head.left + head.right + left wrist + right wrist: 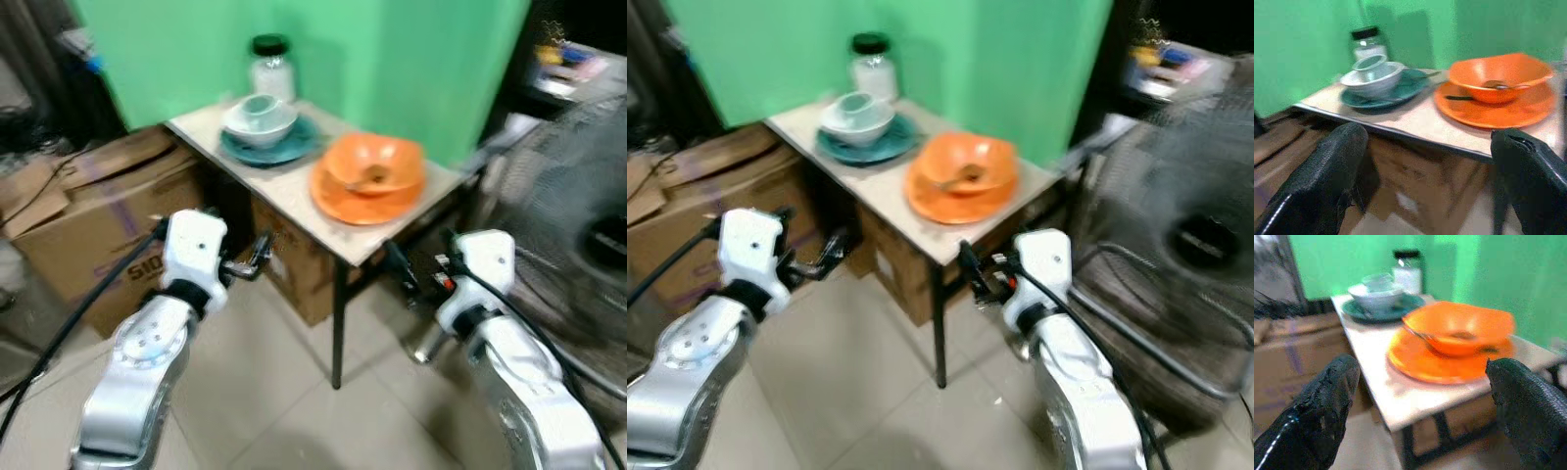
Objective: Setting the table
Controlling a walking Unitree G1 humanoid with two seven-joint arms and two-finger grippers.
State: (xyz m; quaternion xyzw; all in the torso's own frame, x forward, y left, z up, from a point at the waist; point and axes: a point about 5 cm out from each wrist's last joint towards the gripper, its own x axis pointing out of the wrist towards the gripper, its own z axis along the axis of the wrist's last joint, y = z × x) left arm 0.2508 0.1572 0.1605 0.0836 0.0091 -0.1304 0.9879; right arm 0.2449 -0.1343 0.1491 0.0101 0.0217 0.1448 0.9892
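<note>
The orange bowl (pixel 375 166) is seated on its orange plate (pixel 364 203) at the table's (pixel 294 196) near corner. It is faced more closely by the right gripper (pixel 1420 396), which has it ahead and below. Both this and the left gripper (pixel 1427 171) are held spread wide and empty, higher than the table top.

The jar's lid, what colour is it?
Black. The jar's lid shows best in the left wrist view.

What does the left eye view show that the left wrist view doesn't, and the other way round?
Left eye view: the fan. Left wrist view: a close look at the left gripper, jaws spread open. Both: the table with the orange bowl on its orange plate, the white bowl on the teal plate, and the jar.
</note>
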